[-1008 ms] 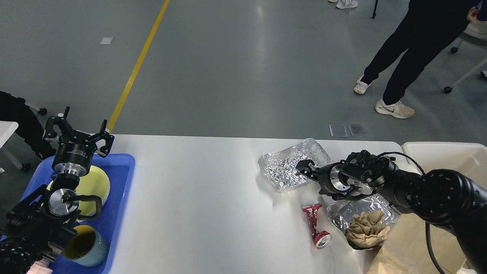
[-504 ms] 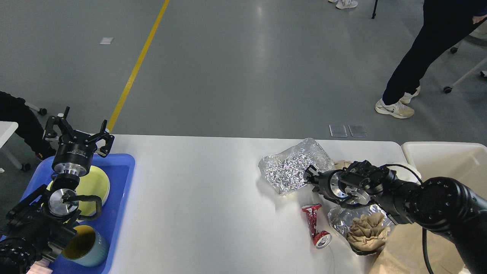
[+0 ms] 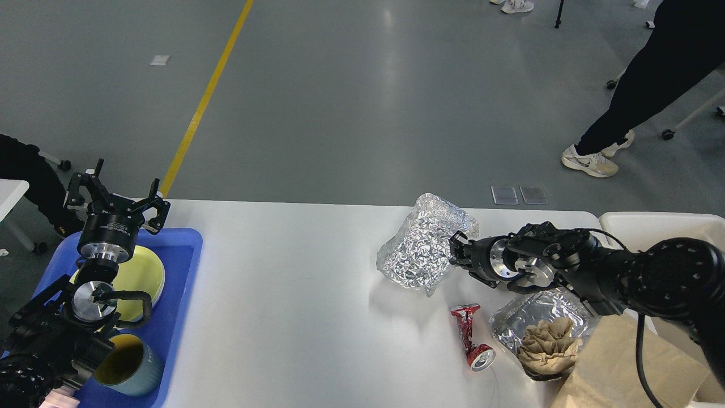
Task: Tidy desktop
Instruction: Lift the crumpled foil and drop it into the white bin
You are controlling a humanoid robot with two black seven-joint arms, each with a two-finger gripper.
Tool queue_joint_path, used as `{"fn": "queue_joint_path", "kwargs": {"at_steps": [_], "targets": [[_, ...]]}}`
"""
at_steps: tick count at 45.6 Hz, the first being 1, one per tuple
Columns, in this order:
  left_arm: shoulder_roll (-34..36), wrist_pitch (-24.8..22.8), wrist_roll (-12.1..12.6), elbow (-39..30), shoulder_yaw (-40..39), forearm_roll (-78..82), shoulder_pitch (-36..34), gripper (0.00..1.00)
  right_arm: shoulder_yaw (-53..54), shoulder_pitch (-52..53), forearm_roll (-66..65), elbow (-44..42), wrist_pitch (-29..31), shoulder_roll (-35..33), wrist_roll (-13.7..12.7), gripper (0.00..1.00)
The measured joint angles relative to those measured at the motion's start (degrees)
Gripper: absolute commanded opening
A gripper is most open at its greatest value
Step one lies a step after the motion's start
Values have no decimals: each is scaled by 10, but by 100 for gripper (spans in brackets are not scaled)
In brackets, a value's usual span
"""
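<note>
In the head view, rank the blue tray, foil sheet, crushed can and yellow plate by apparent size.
1. Blue tray
2. Foil sheet; held up, so perhaps flattered
3. Yellow plate, partly hidden by the arm
4. Crushed can

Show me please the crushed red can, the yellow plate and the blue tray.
crushed red can [image 3: 469, 336]: head view, middle of its dented body.
yellow plate [image 3: 141, 276]: head view, its flat face.
blue tray [image 3: 180, 266]: head view, bare floor near its right rim.

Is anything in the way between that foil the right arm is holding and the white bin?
Nothing on the desktop blocks it. The right arm's own body lies between the foil, gripped by the right gripper, and the bin.
</note>
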Motion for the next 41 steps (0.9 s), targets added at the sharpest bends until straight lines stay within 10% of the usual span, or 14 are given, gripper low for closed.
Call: {"fn": "queue_joint_path", "kwargs": {"at_steps": [27,41], "targets": [[0,0,0,0,0,0,0,97,-10,401,-3,203,164,-307,1,0],[0,0,0,0,0,0,0,97,-58,243,-6,104,-41,-316,0,0]]}}
